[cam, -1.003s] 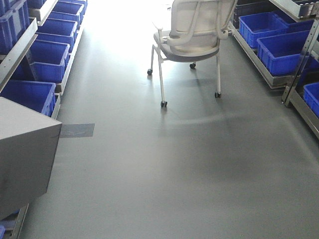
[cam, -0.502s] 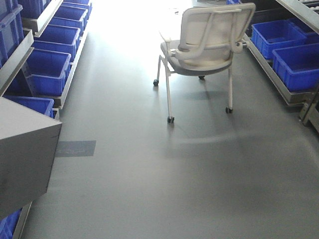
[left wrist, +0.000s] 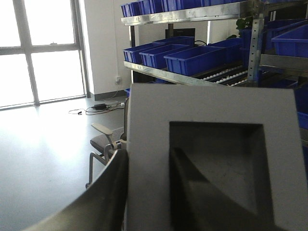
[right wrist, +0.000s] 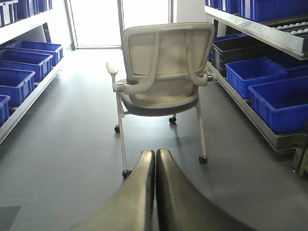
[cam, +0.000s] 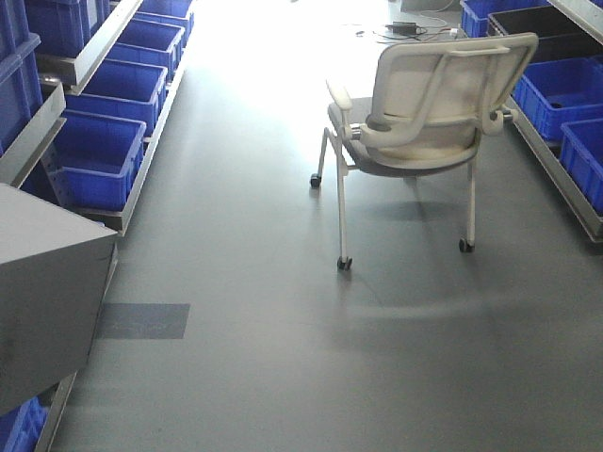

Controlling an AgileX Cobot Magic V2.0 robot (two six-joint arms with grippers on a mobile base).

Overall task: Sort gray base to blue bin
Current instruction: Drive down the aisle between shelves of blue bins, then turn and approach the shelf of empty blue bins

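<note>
The gray base (left wrist: 211,144) fills the left wrist view, its square recess facing the camera. My left gripper (left wrist: 149,154) is shut on its left wall, with one finger outside and one inside the recess. The base also shows at the left edge of the front view (cam: 47,282), held above the floor. My right gripper (right wrist: 155,154) is shut and empty, pointing down the aisle. Blue bins stand on the left shelves (cam: 94,160) and the right shelves (cam: 565,94); more show in the right wrist view (right wrist: 279,103).
A white wheeled chair (cam: 424,122) stands in the aisle ahead, slightly right; it also shows in the right wrist view (right wrist: 161,72). Metal shelf racks (cam: 141,179) line both sides. A black bin (cam: 537,24) sits at the back right. A dark floor patch (cam: 141,320) lies left.
The chair and the shelves have shifted down and to the right in the front view and look closer. The gray base keeps its place at the left edge.
</note>
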